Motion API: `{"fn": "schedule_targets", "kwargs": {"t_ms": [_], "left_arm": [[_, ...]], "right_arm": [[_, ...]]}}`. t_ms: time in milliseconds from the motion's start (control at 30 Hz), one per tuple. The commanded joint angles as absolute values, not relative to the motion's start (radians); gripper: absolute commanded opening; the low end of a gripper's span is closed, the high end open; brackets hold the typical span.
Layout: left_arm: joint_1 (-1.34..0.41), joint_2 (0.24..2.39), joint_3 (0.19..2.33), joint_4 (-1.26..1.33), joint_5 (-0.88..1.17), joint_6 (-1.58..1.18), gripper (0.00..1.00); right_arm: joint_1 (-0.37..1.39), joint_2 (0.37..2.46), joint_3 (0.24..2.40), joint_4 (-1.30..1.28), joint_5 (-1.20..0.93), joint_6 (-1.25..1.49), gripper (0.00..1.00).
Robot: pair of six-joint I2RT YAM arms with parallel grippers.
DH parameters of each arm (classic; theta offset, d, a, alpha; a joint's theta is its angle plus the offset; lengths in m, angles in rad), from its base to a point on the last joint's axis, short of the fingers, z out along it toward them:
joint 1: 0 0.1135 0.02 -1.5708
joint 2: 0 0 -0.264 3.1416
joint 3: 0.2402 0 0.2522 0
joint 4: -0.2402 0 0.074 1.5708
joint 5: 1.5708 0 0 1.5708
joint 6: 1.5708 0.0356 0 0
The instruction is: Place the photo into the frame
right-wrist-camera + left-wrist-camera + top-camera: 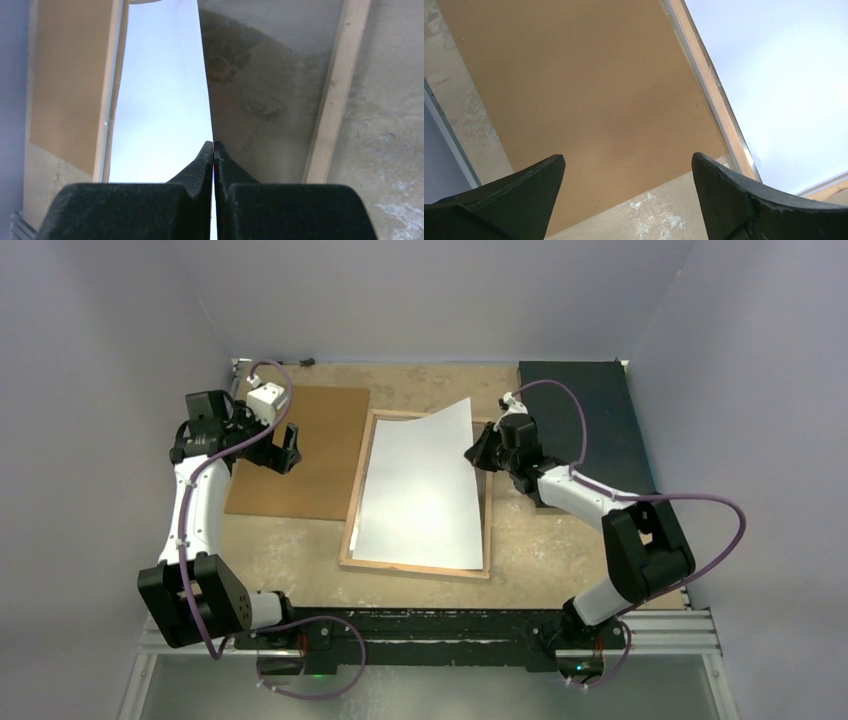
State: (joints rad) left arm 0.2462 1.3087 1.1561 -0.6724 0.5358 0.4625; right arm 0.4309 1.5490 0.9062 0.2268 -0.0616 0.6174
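The frame [415,567] lies flat mid-table, its light wood back up. The photo [420,490] rests in it with its white back up, tilted, its far corner reaching past the frame's far rail. My right gripper [478,453] is shut on the photo's right edge and holds that edge off the pane. In the right wrist view the jaws [214,145] pinch the thin sheet [160,110], with the frame's right rail [337,90] beside it. My left gripper [285,455] hangs open over the brown backing board [320,470], fingers wide apart [627,157], holding nothing.
A black mat [585,410] lies at the far right, behind my right arm. The backing board [589,85] lies left of the frame's left rail [711,85]. Grey walls close in the table on three sides.
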Motion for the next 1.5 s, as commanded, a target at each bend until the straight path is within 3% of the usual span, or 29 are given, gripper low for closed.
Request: {"fn": "schedule_targets", "kwargs": {"t_ms": [0, 833, 933, 1000, 1067, 1100, 1133, 1467], "left_arm": [[0.243, 1.298, 1.154, -0.672, 0.572, 0.482, 0.97], [0.243, 1.310, 1.161, -0.708, 0.575, 0.510, 0.97], [0.243, 1.314, 1.158, -0.709, 0.575, 0.514, 0.97], [0.242, 1.319, 1.158, -0.709, 0.575, 0.515, 0.97], [0.242, 1.326, 1.160, -0.711, 0.573, 0.515, 0.98], [0.242, 1.330, 1.163, -0.713, 0.569, 0.515, 0.99], [0.243, 1.335, 1.169, -0.715, 0.563, 0.515, 0.99], [0.248, 1.405, 1.249, -0.747, 0.455, 0.513, 1.00]], "right_arm": [[0.428, 1.511, 0.868, 0.272, 0.007, 0.658, 0.00], [0.428, 1.640, 0.855, 0.427, 0.046, 0.720, 0.00], [0.428, 1.637, 0.867, 0.395, 0.069, 0.699, 0.13], [0.429, 1.635, 0.881, 0.356, 0.099, 0.688, 0.30], [0.430, 1.633, 0.902, 0.315, 0.130, 0.670, 0.64], [0.431, 1.631, 0.913, 0.295, 0.148, 0.660, 0.89], [0.431, 1.629, 0.923, 0.269, 0.167, 0.651, 0.98], [0.431, 1.503, 0.970, 0.135, 0.302, 0.585, 0.96]]}}
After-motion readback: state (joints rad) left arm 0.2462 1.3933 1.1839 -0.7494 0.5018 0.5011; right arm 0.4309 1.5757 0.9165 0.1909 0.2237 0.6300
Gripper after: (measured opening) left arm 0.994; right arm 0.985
